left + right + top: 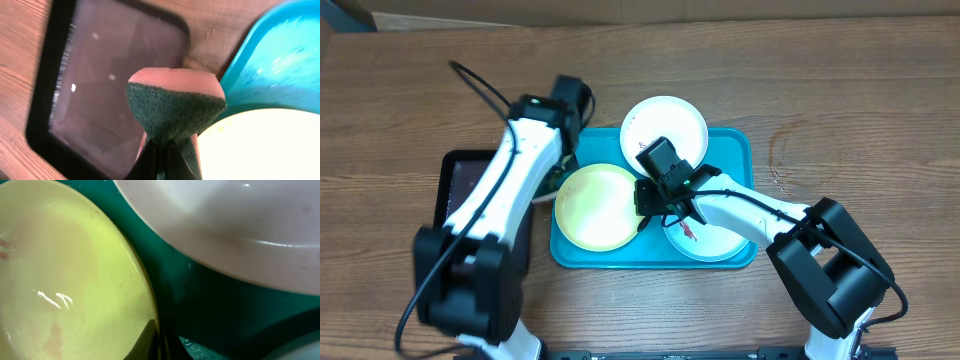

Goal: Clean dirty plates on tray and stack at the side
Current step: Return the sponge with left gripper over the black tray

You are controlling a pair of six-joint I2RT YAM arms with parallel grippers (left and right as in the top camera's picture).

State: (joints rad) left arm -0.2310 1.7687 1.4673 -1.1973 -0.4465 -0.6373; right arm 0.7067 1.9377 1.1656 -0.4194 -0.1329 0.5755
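Overhead: table (840,100) carries blue tray (735,150) w/ 3 plates: white plate (665,125) over far edge, yellow plate (597,205) left end, mint plate (720,245) near-right corner. L gripper (162,160) pinches sponge (175,107) at tray's left edge, by yellow rim. R gripper (157,342) fingers shut on yellow plate's rim.

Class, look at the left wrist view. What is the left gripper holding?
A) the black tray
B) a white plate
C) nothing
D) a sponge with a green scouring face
D: the left gripper is shut on the sponge, pinching its lower edge, with the green pad facing the camera.
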